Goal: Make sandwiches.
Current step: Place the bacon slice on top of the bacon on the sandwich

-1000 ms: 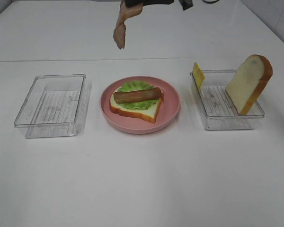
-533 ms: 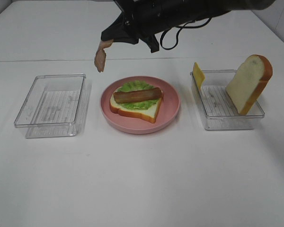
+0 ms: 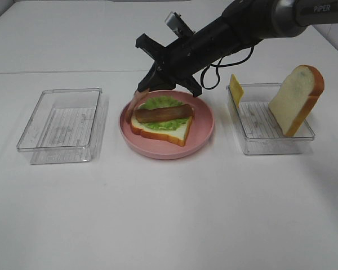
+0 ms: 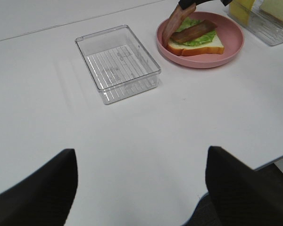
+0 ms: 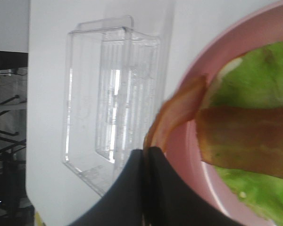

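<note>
A bread slice [image 3: 177, 132] with green lettuce [image 3: 160, 103] and one brown bacon strip [image 3: 163, 113] lies on the pink plate [image 3: 205, 126]. My right gripper [image 3: 152, 79] reaches across from the right and is shut on a second bacon strip [image 3: 137, 102]. That strip hangs down to the plate's left rim and shows in the right wrist view [image 5: 179, 113]. A second bread slice [image 3: 297, 98] and a yellow cheese square [image 3: 235, 89] stand in the right clear tray [image 3: 270, 143]. My left gripper [image 4: 141, 188] is open and empty over bare table, well short of the plate [image 4: 231, 49].
An empty clear tray [image 3: 62, 124] sits left of the plate, also in the left wrist view [image 4: 118, 63] and right wrist view [image 5: 113, 103]. The right arm and its cable stretch over the table behind the plate. The white table's front half lies in front of the trays.
My right gripper has come down from high above the table with the bacon strip, and now holds it over the plate's left side. The food on the plate has not moved.
</note>
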`<state>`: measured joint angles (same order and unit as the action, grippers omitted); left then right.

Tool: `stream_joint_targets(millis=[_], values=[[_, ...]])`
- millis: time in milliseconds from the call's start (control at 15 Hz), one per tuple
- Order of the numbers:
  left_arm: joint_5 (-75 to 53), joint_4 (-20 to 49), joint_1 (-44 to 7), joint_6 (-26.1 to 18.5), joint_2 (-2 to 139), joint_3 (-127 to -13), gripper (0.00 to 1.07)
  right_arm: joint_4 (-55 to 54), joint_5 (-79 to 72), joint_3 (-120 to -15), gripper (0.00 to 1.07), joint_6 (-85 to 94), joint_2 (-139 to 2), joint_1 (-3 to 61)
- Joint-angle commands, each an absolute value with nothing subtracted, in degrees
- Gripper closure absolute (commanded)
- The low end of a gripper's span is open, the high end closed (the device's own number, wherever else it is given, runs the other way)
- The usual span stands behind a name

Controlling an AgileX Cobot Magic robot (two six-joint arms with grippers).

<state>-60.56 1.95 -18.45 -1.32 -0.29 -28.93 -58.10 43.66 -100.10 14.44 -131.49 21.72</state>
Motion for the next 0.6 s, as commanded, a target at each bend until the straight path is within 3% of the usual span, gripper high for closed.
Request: stream_joint_targets(millis=[67,200,467,600], values=[[-59.93,1.78,-18.45,-1.43,-1.6,-28.59,0.34,-48.82,44.23,-100.38,1.07,8.77,-129.2,20.57],[-59.93,1.78,-18.45,-1.43,-1.6,-28.59,0.34,-38.85,45.55,-100.38,1.07,4.01,-127.83,20.57],[-59.93,1.78,-18.45,-1.43,-1.6,-28.59,0.34,-32.6,48.59,-100.38,1.07,-2.35,-127.88,20.57],[-59.93,1.78,-18.45,-1.43,-1.6,-28.59,0.34,-32.54,48.64,-100.38,0.86,-2.35,-127.88,20.57]])
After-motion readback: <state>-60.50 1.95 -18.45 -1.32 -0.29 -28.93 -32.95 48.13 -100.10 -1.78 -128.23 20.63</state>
